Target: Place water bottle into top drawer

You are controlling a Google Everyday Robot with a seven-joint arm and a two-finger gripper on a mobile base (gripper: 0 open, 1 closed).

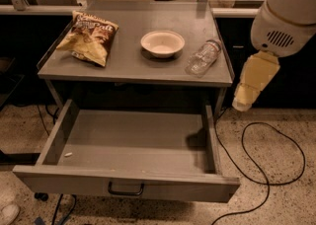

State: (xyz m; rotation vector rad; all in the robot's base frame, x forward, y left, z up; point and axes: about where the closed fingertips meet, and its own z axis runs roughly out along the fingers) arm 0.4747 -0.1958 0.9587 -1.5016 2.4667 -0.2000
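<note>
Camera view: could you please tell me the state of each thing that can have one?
top drawer: pulled open, almost empty.
water bottle: capped, lying on its side on the tabletop.
white bowl: upright, empty.
chip bag: lying flat, crumpled.
gripper: hanging right of the tabletop, apart from the water bottle.
</note>
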